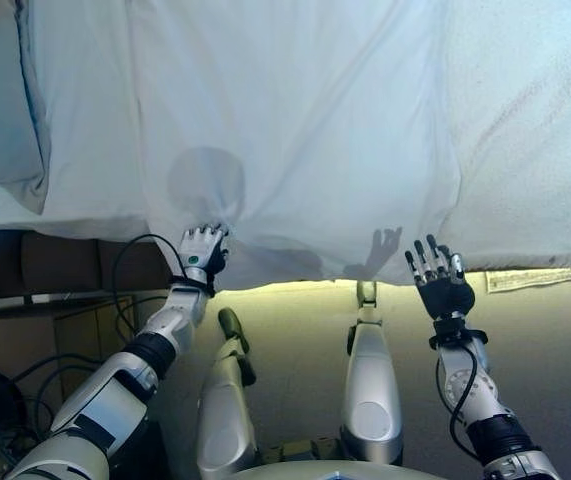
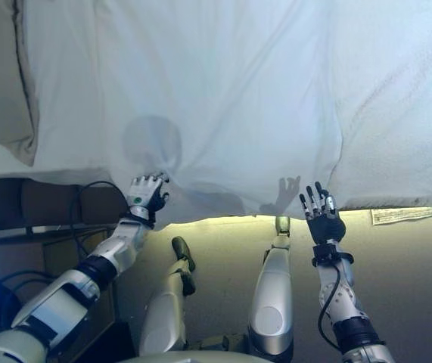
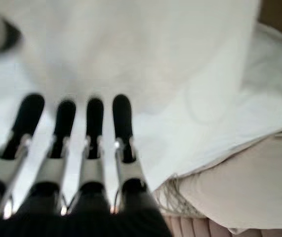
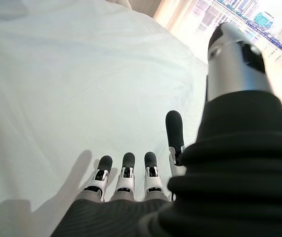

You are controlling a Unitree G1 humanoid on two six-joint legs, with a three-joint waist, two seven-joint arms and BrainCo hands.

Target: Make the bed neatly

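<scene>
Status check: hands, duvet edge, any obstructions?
Left hand open, fingers straight on the white duvet edge. Right hand open, clear of it. Duvet edge mostly flat, overhanging. No obstructions seen.

A printed paper strip (image 1: 543, 279) lies on the beige floor (image 1: 295, 330)

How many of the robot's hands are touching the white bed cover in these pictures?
1. The left hand meets the white cover at its mostly flat lower edge. The right hand is open, apart from the cover's edge.
</scene>
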